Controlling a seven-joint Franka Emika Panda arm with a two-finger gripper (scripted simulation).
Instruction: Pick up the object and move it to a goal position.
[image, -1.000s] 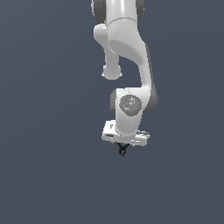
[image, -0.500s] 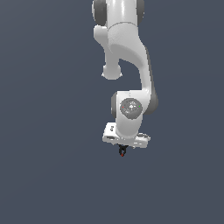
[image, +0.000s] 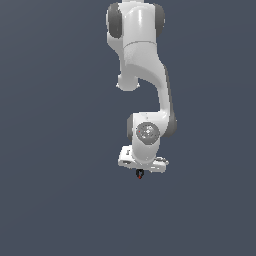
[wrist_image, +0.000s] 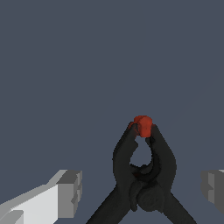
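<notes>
The object (image: 140, 173) is a tiny black clamp with two splayed prongs and a red tip, seen just under the white hand in the exterior view. In the wrist view the object (wrist_image: 146, 170) lies between the two grey fingertips (wrist_image: 70, 188), with its red tip pointing away from the hand. My gripper (image: 142, 168) is open. In the wrist view my gripper (wrist_image: 141, 187) straddles the clamp, and both fingers stand well apart from it with a gap on each side.
The white arm (image: 145, 75) reaches down from the top of the exterior view. A plain dark grey-blue surface (image: 60, 200) fills everything around it, with no other objects or edges in view.
The hand has come down towards the clamp over the last second. The clamp has stayed where it was.
</notes>
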